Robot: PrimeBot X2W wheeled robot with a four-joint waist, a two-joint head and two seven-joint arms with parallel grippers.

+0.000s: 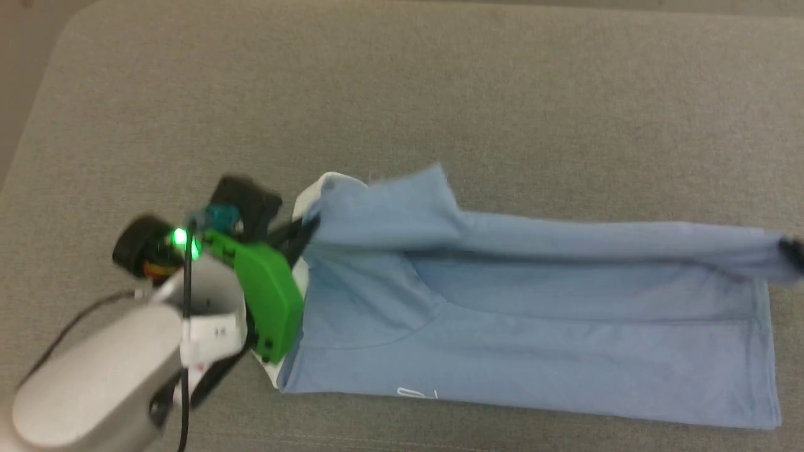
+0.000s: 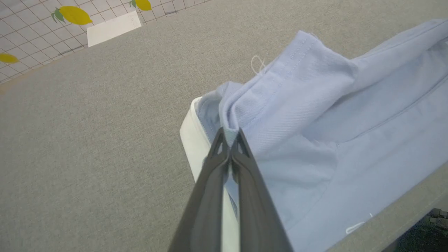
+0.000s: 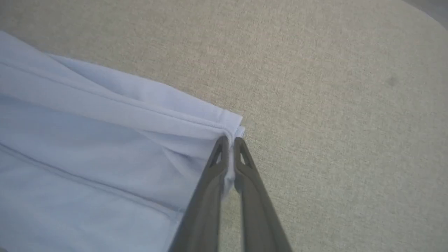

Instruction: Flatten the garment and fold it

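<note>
**Lengthwise fold in hand, both ends pinched**

The garment (image 1: 534, 326) lies on the grey worktop (image 1: 440, 81), its body running away from the white collar (image 2: 191, 140) to the hem. It looks already flattened, so the step in hand seems to be the first lengthwise fold.

The left end effector (image 2: 231, 134) is clenched on a bunched ridge of blue cloth just beside the collar, at the shoulder. The right end effector (image 3: 231, 141) is clenched on the hem corner at the end farthest from the collar. The long edge between them stands raised off the rest of the cloth.

The next move calls for both arms to carry that edge across together, level and taut, so it lands parallel to the opposite edge. Uneven travel would skew the fold, and the bunched sleeve near the collar may need smoothing.

As for writing, a white cursive logo (image 1: 418, 394) shows on the long edge opposite the raised one, not far from the collar. It is cut off and blurred, so I cannot read it. Well beyond the collar lies a white card (image 2: 113, 28), seemingly blank, on a lemon-printed grid sheet (image 2: 35, 38).
</note>
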